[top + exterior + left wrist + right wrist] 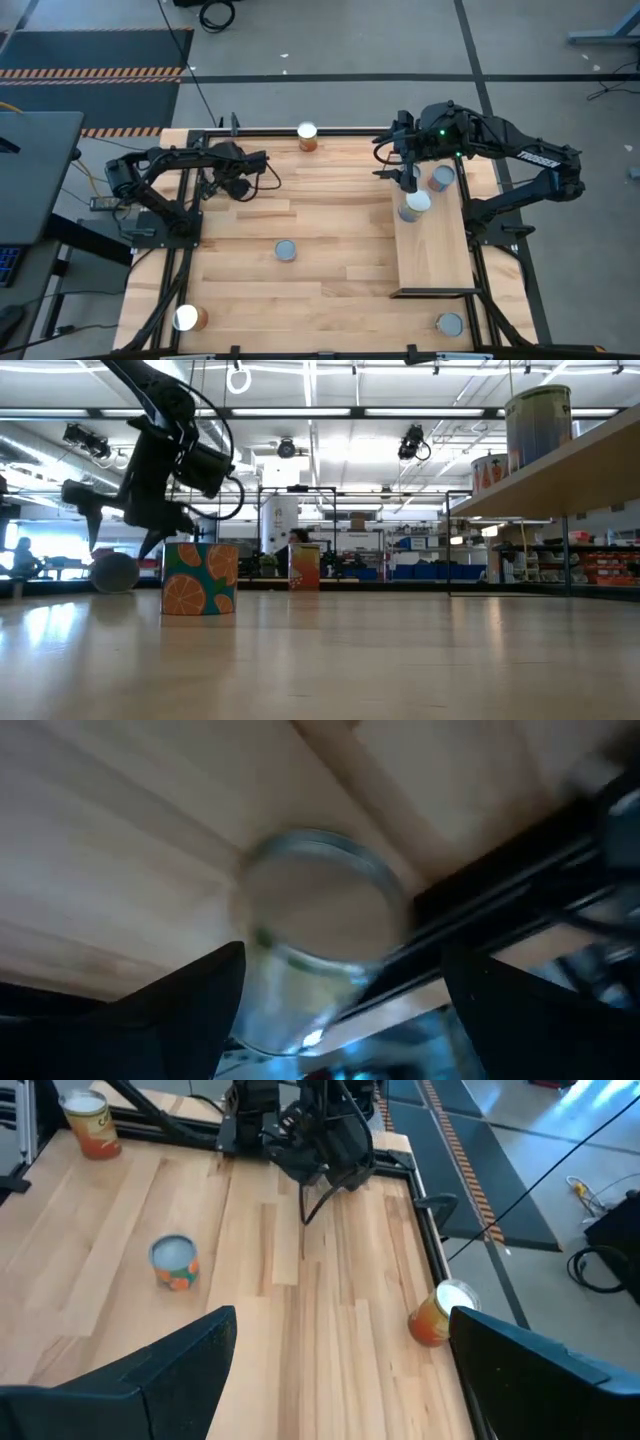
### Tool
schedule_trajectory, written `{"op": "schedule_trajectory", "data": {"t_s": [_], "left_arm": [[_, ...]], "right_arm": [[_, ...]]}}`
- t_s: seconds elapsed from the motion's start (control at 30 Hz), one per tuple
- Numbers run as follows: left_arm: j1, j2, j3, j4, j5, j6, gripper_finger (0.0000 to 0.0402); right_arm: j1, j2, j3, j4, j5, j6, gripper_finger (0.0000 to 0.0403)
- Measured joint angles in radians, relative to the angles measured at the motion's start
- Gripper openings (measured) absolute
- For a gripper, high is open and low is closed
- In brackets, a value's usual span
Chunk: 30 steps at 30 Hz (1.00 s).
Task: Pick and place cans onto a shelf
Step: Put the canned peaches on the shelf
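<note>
Several cans stand on the plank table: one with a grey top (pixel 286 250) in the middle, white-topped ones at the far edge (pixel 308 135) and the near left corner (pixel 186 318), and a grey-topped one (pixel 449 323) near right. More cans (pixel 441 178) (pixel 415 203) stand on the far end of the shelf (pixel 432 250). My left gripper (pixel 212 185) is open at the table's left side, slanting down over a silvery-topped can (pixel 315 920) by the black edge frame; its fingers stand on either side without touching. My right gripper (pixel 405 168) hovers open above the shelf's far end.
The shelf board (pixel 560 470) stands raised on a thin black frame at the table's right. A black frame (pixel 500 890) runs along the table's edges. The orange-patterned middle can (pixel 200 578) has bare planks all around it.
</note>
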State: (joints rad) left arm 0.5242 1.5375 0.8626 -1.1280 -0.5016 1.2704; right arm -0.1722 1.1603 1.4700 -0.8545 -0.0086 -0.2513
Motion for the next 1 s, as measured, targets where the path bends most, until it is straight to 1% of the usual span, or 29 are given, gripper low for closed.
{"op": "schedule_trajectory", "data": {"t_s": [0.13,0.23,0.33,0.4,0.47,0.5,0.6,0.63,0.7,0.77,0.87,0.93,1.0], "left_arm": [[0.034,0.0,-0.055,0.11,-0.003,0.053,0.0345],[0.057,0.0,-0.092,0.15,-0.007,0.132,0.0345],[0.076,0.001,-0.119,0.188,-0.014,0.163,0.0345],[0.069,0.001,-0.116,0.188,-0.026,0.141,0.0345],[0.037,0.001,-0.095,0.177,-0.073,0.078,0.0345],[0.018,0.001,-0.075,0.155,-0.084,0.05,0.0345],[-0.041,0.0,-0.004,0.042,-0.068,-0.056,0.0345],[-0.059,0.001,0.022,-0.005,-0.063,-0.124,0.0345],[-0.085,0.0,0.08,-0.077,-0.044,-0.343,0.0345],[-0.086,0.0,0.133,-0.127,-0.008,-0.664,0.0345],[-0.04,-0.023,0.189,-0.165,0.034,-1.146,0.0345],[0.002,-0.053,0.193,-0.154,0.079,-1.436,0.0345],[0.049,-0.089,0.171,-0.121,0.107,-1.679,0.0345]], "right_arm": [[0.0,0.0,0.0,-0.002,0.0,0.016,0.0374],[0.0,0.0,0.0,-0.003,0.0,0.016,0.0374],[0.0,0.0,0.0,-0.008,0.0,0.016,0.0374],[0.0,0.0,0.0,-0.012,0.0,0.021,0.0374],[0.0,0.0,0.0,-0.017,0.0,0.024,0.0374],[0.0,0.0,0.0,-0.018,0.002,0.023,0.0374],[0.0,0.0,0.0,-0.018,0.006,0.022,0.0374],[0.0,0.0,0.0,-0.018,0.006,0.022,0.0374],[0.0,0.0,0.0,-0.018,0.006,0.024,0.0374],[0.0,0.0,0.0,-0.022,0.006,0.04,0.0374],[0.0,0.0,0.0,-0.039,-0.006,0.065,0.0374],[0.0,0.0,0.0,-0.048,-0.022,0.067,0.0374],[0.0,0.0,0.0,-0.057,-0.046,0.067,0.0374]]}}
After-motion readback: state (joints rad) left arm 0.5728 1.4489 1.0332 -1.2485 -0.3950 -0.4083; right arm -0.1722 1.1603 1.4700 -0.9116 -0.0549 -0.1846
